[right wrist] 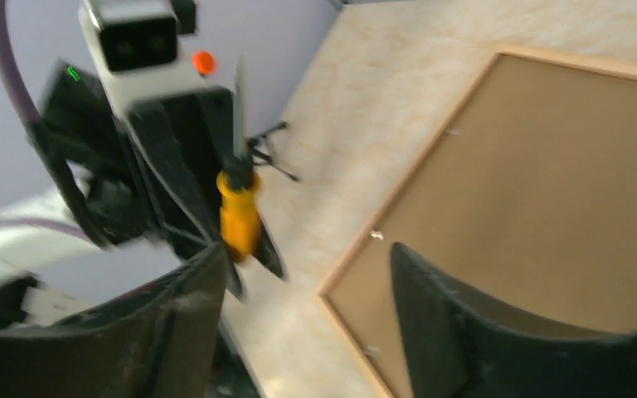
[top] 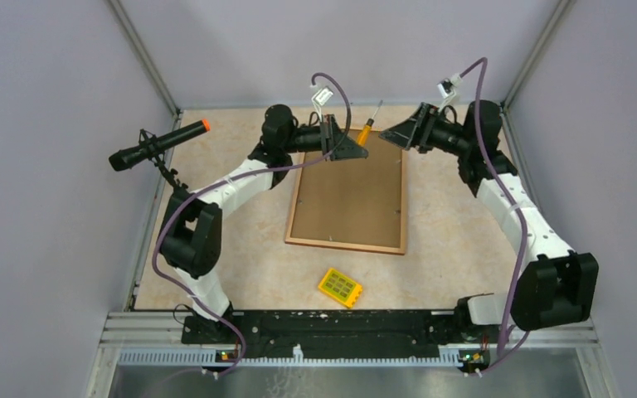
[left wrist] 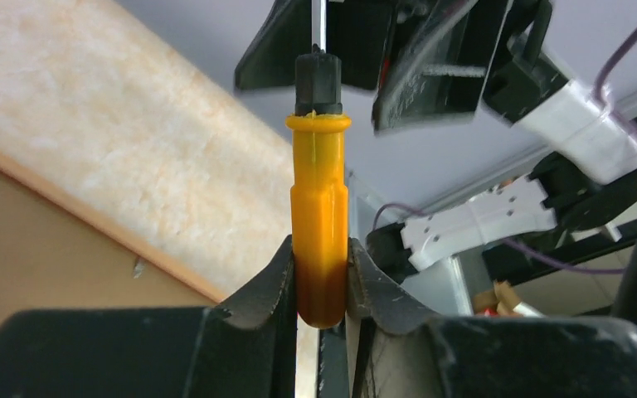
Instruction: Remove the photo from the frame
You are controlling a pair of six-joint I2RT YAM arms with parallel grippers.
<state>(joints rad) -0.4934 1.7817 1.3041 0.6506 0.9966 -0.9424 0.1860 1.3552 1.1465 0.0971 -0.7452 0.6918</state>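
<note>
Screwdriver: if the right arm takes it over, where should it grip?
The bare upper handle of the screwdriver, below its collar: the left gripper pinches only the butt end. The open right gripper should probably close across it from the side.

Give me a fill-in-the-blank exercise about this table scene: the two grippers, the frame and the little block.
1. The left gripper is shut on the screwdriver by its ____.
2. The right gripper holds nothing; its jaws stand ____.
3. The frame lies flat with its ____ facing up.
4. The small block lying apart from the frame is ____ in colour.
Missing words: handle; open; back; yellow.
</note>
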